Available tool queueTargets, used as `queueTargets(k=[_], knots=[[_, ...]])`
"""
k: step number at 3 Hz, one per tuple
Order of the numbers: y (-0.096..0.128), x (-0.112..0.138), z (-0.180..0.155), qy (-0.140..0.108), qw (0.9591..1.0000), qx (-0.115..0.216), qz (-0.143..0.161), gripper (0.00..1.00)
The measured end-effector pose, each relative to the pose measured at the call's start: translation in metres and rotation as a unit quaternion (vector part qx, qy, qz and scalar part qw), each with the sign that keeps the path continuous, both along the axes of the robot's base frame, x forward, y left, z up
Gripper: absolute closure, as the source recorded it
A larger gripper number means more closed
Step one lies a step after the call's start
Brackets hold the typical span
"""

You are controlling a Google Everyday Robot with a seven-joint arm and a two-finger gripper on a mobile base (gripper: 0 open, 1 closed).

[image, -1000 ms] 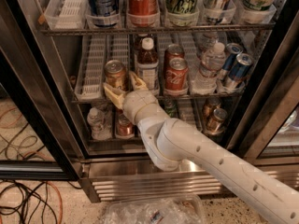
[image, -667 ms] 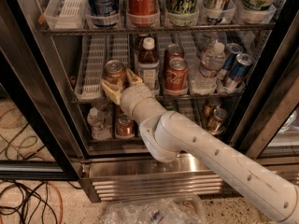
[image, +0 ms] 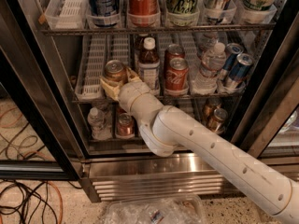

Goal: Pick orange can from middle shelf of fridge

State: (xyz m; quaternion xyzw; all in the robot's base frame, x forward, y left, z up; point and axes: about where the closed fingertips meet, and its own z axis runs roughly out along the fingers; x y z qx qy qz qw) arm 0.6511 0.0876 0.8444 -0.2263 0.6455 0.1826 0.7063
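The orange can [image: 115,72] stands at the front of the middle shelf [image: 93,64], in a white ribbed lane left of centre. My gripper [image: 117,83] reaches into the fridge [image: 42,78] from the lower right. Its cream fingers [image: 108,86] sit on either side of the can's lower body and are still closing on it. The white arm [image: 196,143] crosses the fridge's lower front and hides the can's base.
A brown bottle [image: 149,65] stands just right of the can, then two red Coca-Cola cans [image: 176,75], a water bottle [image: 209,64] and blue cans [image: 238,69]. The top shelf holds cans in clear cups. The bottom shelf holds small bronze cans [image: 125,124]. Cables lie on the floor at left.
The gripper and arm have shifted slightly left and closer around the orange can. The can stays in place on the shelf.
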Motion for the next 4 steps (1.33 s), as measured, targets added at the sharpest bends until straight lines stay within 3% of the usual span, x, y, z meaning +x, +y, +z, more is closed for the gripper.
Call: queueTargets(k=[2, 4], knots=[[0.000, 0.000, 0.000, 0.000, 1.0000, 0.000, 0.000, 1.00], [0.005, 0.001, 0.041, -0.030, 0.9995, -0.001, 0.004, 1.00]])
